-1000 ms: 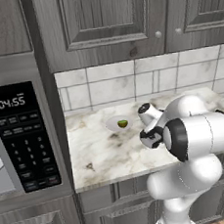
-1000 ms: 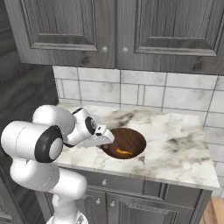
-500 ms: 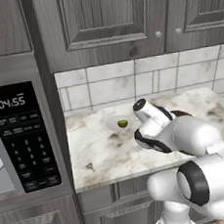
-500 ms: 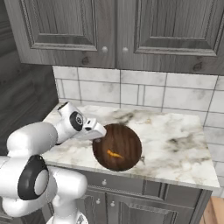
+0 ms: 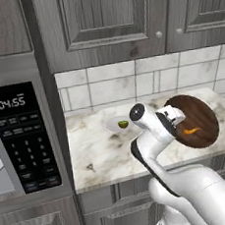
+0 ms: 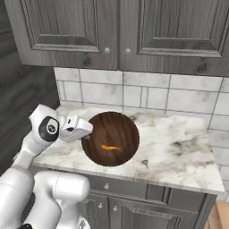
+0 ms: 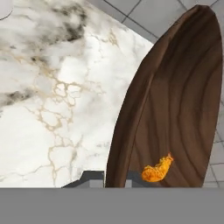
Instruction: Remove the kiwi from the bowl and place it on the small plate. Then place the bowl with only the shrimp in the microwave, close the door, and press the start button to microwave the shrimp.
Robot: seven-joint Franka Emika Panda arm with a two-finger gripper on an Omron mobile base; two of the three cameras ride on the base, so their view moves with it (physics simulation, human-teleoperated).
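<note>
Marble counter [image 5: 104, 155] runs under grey cabinets beside the microwave [image 5: 18, 140]; on it the plate [image 5: 117, 124] carries the kiwi [image 5: 123, 124]. The gripper [image 5: 177, 118] holds the bowl [image 5: 197, 119] by its rim, lifted and tipped steeply, the shrimp [image 5: 191, 131] inside.

From the right base, the bowl [image 6: 111, 138] faces the camera, the shrimp [image 6: 109, 147] near its middle, the gripper [image 6: 85, 131] at its left edge.

The hand camera shows both fingertips [image 7: 92, 179] closed either side of the rim of the bowl [image 7: 175, 100], the shrimp [image 7: 157, 169] close by.
</note>
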